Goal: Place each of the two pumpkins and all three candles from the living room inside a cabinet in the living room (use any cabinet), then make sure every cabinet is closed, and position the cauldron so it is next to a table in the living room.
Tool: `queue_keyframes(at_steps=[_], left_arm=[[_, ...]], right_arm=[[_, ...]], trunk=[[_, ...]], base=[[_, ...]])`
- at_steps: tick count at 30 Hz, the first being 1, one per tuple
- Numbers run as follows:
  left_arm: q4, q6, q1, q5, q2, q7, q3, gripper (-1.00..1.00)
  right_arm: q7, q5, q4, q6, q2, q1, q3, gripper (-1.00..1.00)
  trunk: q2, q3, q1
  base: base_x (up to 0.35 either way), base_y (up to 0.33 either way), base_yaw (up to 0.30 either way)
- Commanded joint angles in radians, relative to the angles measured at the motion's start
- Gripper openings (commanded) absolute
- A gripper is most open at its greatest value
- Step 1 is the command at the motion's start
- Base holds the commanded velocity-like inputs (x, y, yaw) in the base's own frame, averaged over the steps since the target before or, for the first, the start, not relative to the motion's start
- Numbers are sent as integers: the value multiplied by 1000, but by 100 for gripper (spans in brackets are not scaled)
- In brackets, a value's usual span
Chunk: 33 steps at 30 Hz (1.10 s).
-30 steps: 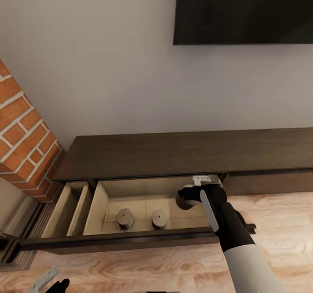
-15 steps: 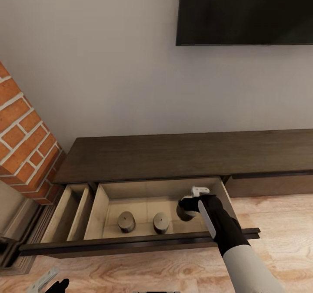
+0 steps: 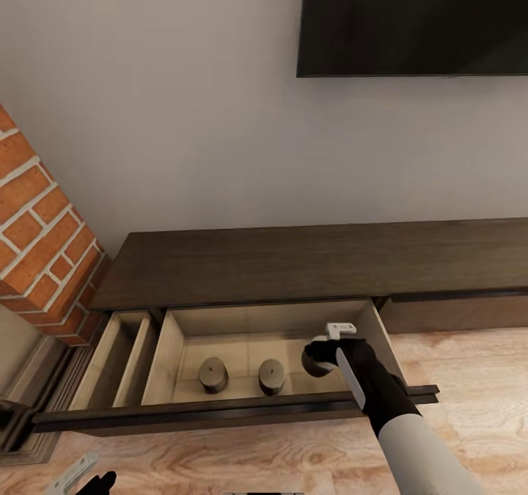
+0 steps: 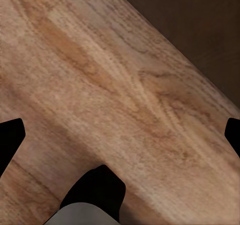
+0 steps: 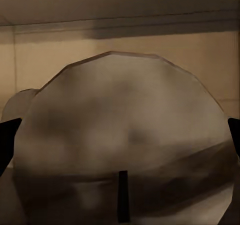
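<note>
Progress, as I judge it: two candles already stand in the open drawer of the cabinet (image 3: 293, 264), the third is going in now. Pumpkins, cauldron and table are nowhere in my views, so those steps I count as outstanding, along with shutting the drawers.

Left to right on the head view:
- Left gripper (image 3: 81, 477) at 7 o'clock, low over the wood floor (image 3: 469, 363); in the left wrist view the fingertips sit at the frame edges with bare floor between — spread, holding nothing.
- First candle (image 3: 213, 375), upright, tiny wick, grey-olive.
- Second candle (image 3: 271, 376) just beside it, apart, same look.
- Third candle (image 3: 317, 361) toward 4 o'clock of the drawer, in my right gripper (image 3: 323, 354). In the right wrist view it looms between the fingertips, which sit at the frame edges — I read that as clasped on it, though actual contact isn't clear.
</note>
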Motion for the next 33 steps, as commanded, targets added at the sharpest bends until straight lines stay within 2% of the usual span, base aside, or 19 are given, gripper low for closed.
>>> queue_keyframes(at_steps=[1, 5, 12, 21, 30, 33], left_arm=[[0, 0, 0, 0, 0, 0, 0, 100], [0, 0, 0, 0, 0, 0, -1, 100], [1, 1, 0, 1, 0, -1, -1, 100], [19, 1, 0, 1, 0, -2, 0, 100], [22, 1, 0, 1, 0, -1, 0, 100], [22, 1, 0, 1, 0, -1, 0, 100]], right_arm=[[0, -2, 13, -10, -1, -1, 0, -100], [0, -2, 98, -44, -6, -26, 1, -100], [0, 0, 173, -87, -6, -58, 3, -100], [0, -1, 189, -89, -4, -71, 7, -100], [0, 0, 202, -80, -5, -113, 5, -100], [0, 0, 237, -80, -6, -150, 4, -100]], trunk=[[0, 0, 0], [0, 0, 0], [0, 0, 0], [0, -5, 0], [0, -19, 0], [0, -24, 0]], base=[[0, 0, 0], [0, 0, 0], [0, 0, 0], [0, 0, 0], [0, 0, 0], [0, 0, 0]])
